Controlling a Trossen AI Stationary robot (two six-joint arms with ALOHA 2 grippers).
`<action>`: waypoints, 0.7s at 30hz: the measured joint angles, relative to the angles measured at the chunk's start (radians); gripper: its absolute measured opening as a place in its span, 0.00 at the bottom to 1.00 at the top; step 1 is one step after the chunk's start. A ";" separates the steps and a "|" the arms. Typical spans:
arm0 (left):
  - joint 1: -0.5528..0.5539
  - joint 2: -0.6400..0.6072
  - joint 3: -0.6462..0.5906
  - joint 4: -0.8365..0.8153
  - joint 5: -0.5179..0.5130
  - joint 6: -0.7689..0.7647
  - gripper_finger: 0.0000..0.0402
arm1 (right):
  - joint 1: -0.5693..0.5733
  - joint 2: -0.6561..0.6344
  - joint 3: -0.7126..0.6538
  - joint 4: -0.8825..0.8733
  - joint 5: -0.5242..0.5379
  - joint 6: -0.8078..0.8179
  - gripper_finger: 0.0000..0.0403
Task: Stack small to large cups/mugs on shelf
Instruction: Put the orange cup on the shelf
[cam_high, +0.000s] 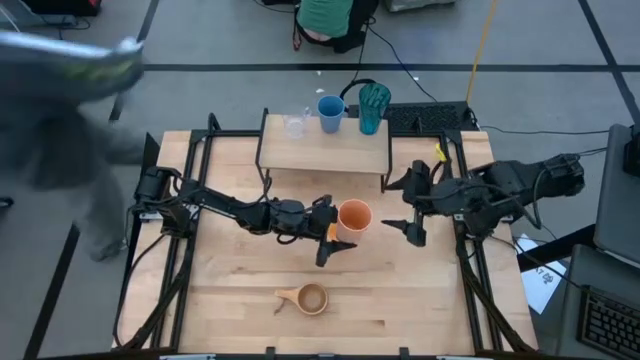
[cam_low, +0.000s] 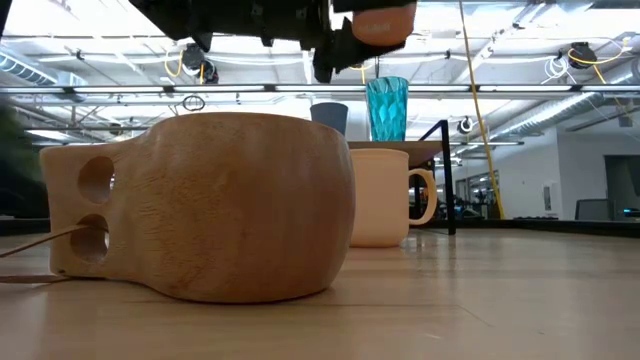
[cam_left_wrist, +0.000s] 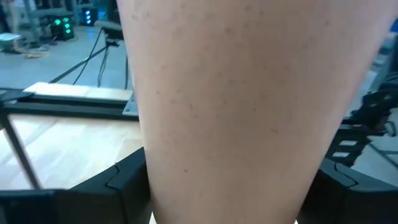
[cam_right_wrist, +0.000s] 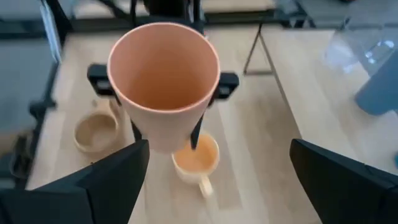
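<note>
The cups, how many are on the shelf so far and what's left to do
Done: the clear glass, blue cup and teal tumbler stand on the shelf.
In hand: the left gripper holds the orange-brown tumbler lifted above the table.
Left: the orange mug, the wooden cup. The right gripper waits open.

Orange tumbler (cam_high: 354, 216) (teal tumbler (cam_high: 373, 107) textured).
</note>
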 joint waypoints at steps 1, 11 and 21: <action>0.002 0.000 0.000 -0.011 -0.008 0.003 0.70 | 0.000 0.034 0.053 -0.060 -0.003 0.000 0.94; 0.003 0.001 0.000 -0.053 -0.048 0.017 0.70 | 0.000 0.328 0.415 -0.297 -0.214 -0.043 0.93; 0.003 0.002 0.000 -0.081 -0.048 0.011 0.72 | -0.012 0.480 0.552 -0.378 -0.263 -0.123 0.93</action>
